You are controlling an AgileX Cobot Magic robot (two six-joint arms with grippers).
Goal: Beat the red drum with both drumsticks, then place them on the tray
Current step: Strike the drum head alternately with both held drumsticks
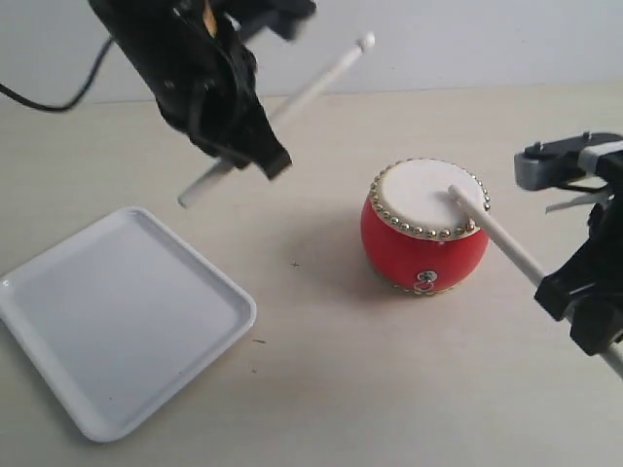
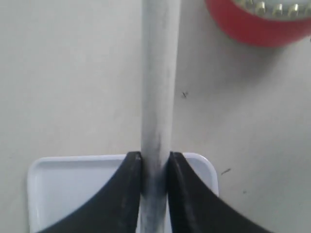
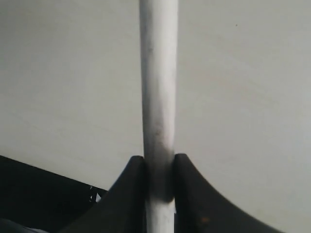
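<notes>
The red drum [image 1: 422,229] with a cream skin and gold studs stands right of centre on the table; its red edge shows in the left wrist view [image 2: 257,26]. My left gripper [image 1: 255,146] is shut on one drumstick [image 1: 292,102], held raised above the table left of the drum, tip pointing up and right. In the left wrist view that drumstick [image 2: 159,87] runs between the fingers [image 2: 131,189]. My right gripper [image 1: 574,292] is shut on the other drumstick [image 1: 492,226], whose tip rests on the drum skin. The same stick [image 3: 158,97] shows clamped in the right wrist view. The white tray [image 1: 117,316] lies at the lower left.
A black cable [image 1: 58,92] trails at the far left by the back wall. A grey bracket of the right arm [image 1: 560,161] sits at the right edge. The tray's corner [image 2: 204,167] lies just under the left gripper in the left wrist view.
</notes>
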